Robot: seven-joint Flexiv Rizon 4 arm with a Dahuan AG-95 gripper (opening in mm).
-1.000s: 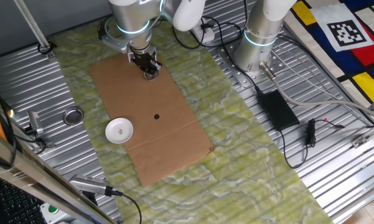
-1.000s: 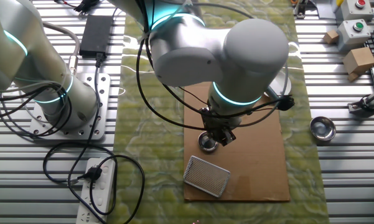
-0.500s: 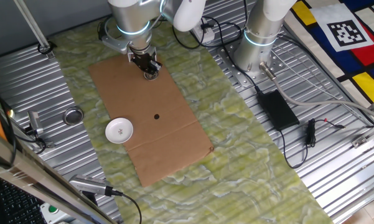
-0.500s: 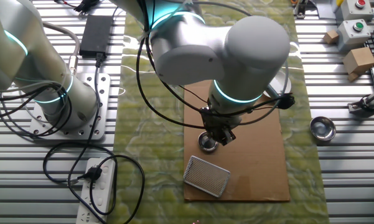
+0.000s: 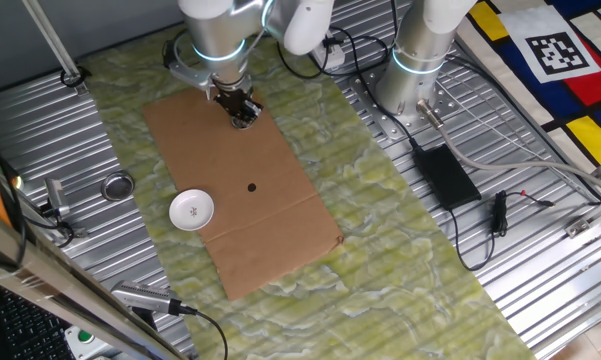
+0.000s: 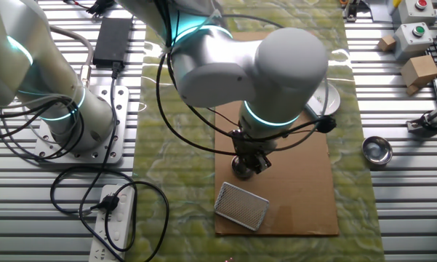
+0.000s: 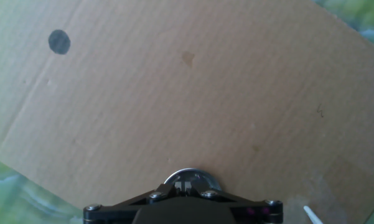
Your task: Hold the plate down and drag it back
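The plate [image 5: 191,209], small, round and white with a dark mark at its centre, lies at the left edge of the cardboard sheet [image 5: 280,210]. In the other fixed view much of it [image 6: 330,98] shows beside the arm. My gripper [image 5: 242,116] stands far from it, at the cardboard's far end, fingers together and tips at a round metal piece on the sheet. It also shows in the other fixed view [image 6: 244,168]. In the hand view the gripper [image 7: 189,184] is shut, with a round metal piece at its tips. The plate is out of the hand view.
A black dot [image 5: 252,186] marks the cardboard's middle and shows in the hand view [image 7: 59,42]. A grey metal ring [image 5: 117,186] lies left of the mat. A mesh pad [image 6: 241,206] lies near the gripper. A second arm's base [image 5: 415,75] and a power brick [image 5: 445,175] stand to the right.
The arm has shifted slightly, with the gripper staying at the far end of the cardboard. The plate has not moved.
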